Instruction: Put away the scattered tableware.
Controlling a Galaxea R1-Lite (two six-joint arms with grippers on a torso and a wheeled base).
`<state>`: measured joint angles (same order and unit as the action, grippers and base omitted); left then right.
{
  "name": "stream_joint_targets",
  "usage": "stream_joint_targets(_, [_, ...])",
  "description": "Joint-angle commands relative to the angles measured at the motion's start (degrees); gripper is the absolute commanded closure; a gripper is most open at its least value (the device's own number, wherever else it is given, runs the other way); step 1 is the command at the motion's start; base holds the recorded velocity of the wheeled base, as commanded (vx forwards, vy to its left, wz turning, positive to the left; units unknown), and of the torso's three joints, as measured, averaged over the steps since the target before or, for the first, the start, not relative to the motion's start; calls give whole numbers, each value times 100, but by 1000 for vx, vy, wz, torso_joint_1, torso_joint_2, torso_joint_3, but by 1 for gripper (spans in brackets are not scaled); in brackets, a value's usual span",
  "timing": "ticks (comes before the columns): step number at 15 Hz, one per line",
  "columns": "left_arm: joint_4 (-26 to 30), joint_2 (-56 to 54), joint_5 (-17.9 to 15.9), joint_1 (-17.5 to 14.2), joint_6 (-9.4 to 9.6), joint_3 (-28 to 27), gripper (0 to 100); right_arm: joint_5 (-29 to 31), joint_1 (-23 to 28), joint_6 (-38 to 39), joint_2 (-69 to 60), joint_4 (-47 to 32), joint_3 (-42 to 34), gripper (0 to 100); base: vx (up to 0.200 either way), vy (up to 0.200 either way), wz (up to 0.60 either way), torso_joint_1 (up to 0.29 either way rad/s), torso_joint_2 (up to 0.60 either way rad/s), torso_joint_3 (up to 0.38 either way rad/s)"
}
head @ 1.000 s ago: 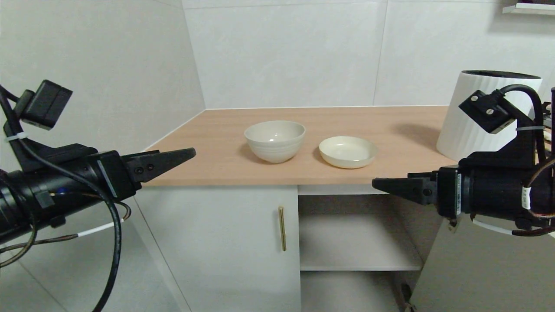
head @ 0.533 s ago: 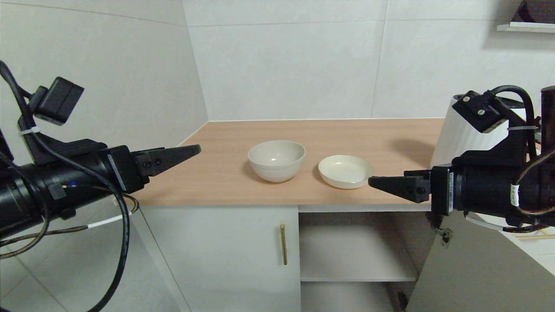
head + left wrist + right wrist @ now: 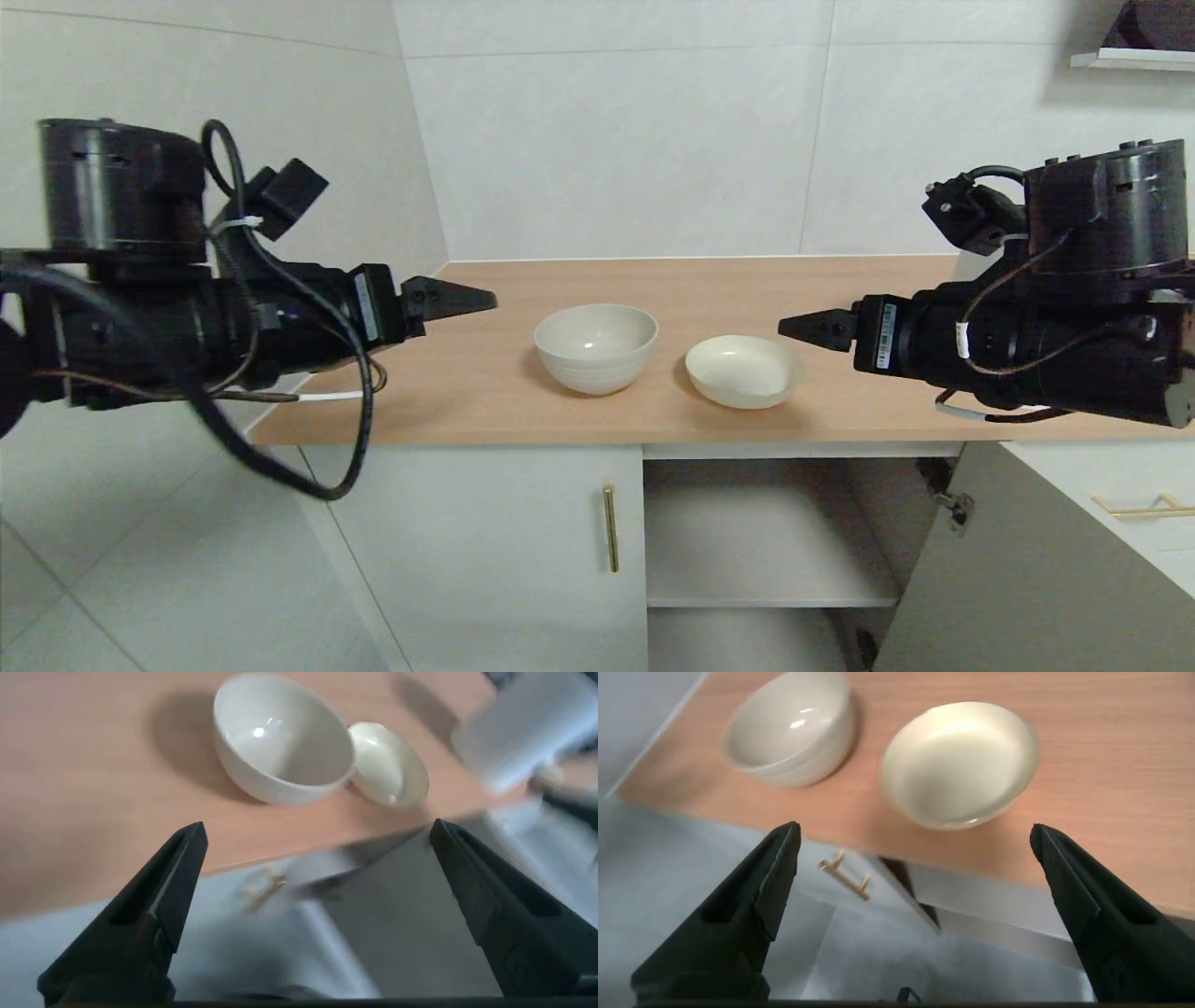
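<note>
A deep cream bowl (image 3: pixel 596 345) (image 3: pixel 283 739) (image 3: pixel 789 730) and a shallow cream dish (image 3: pixel 745 370) (image 3: pixel 388 763) (image 3: pixel 960 763) sit side by side on the wooden counter (image 3: pixel 485 392), the bowl to the left. My left gripper (image 3: pixel 464 301) (image 3: pixel 318 833) hovers over the counter's left part, level with the bowl and a short way from it, fingers spread wide and empty. My right gripper (image 3: pixel 808 328) (image 3: pixel 915 833) is just right of the dish, a little above it, also spread wide and empty.
Below the counter, a cabinet compartment (image 3: pixel 766 523) stands open with a bare shelf, its door (image 3: pixel 1027 560) swung out to the right. Left of it is a closed door with a gold handle (image 3: pixel 608 513). A white container (image 3: pixel 523 728) stands at the counter's right.
Both arms have reached forward, bringing the gripper tips from the counter's front edge to above its surface, closer to the bowl and dish. The head view shifted early on.
</note>
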<state>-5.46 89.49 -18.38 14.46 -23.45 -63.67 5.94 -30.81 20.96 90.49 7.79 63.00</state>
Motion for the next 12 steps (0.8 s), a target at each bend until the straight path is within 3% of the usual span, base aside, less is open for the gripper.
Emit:
stream_joint_targets(1, [168, 895, 177, 136, -599, -594, 0, 4, 75, 5, 223, 3, 81, 0, 0, 0, 0, 0, 0, 0])
stream_joint_targets(2, [151, 1255, 546, 242, -1197, -945, 0, 4, 127, 5, 241, 21, 81, 0, 0, 0, 0, 0, 0, 0])
stream_joint_targets(3, [159, 1475, 854, 330, -1293, -1112, 0, 4, 127, 5, 250, 21, 81, 0, 0, 0, 0, 0, 0, 0])
stream_joint_targets(6, [142, 2195, 1715, 497, -1311, -1508, 0, 4, 127, 5, 302, 30, 72, 0, 0, 0, 0, 0, 0, 0])
stream_joint_targets(9, [124, 2670, 1777, 567, -1460, -1754, 0, 4, 127, 5, 338, 30, 72, 0, 0, 0, 0, 0, 0, 0])
stream_joint_targets(12, [107, 2732, 1768, 576, -1478, -1772, 0, 4, 127, 5, 329, 30, 72, 0, 0, 0, 0, 0, 0, 0])
